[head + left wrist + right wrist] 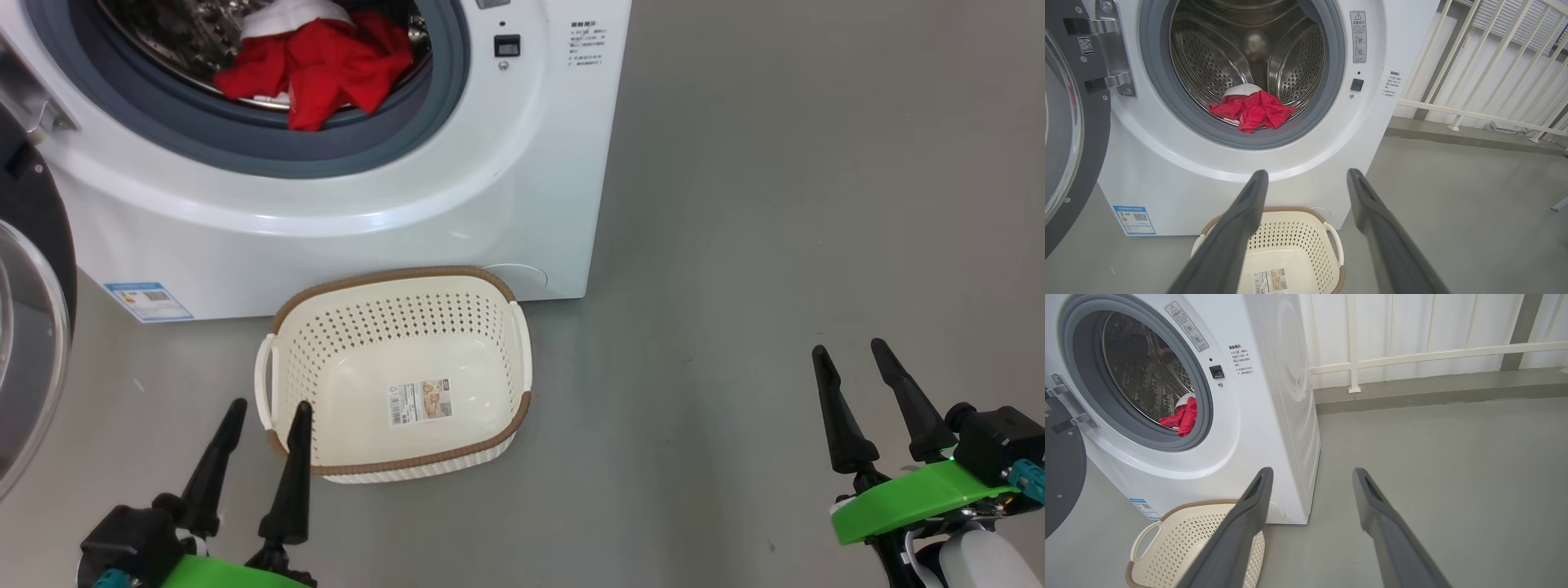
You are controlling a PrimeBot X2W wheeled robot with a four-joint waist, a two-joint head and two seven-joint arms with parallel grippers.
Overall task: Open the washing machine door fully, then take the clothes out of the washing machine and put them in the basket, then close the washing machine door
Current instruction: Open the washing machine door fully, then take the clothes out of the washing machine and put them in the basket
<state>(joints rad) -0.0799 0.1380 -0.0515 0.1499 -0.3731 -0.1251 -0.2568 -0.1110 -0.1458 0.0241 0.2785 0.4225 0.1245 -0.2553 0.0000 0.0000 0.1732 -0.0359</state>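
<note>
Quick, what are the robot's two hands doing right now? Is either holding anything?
Left hand: open, holding nothing.
Right hand: open, holding nothing.

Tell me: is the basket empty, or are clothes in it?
Empty. The basket shows its bare bottom and label; the red clothes lie in the drum.

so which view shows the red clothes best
The left wrist view: it looks straight into the drum and shows the whole clothes pile. The head view crops its top; the right wrist view catches a sliver.
</note>
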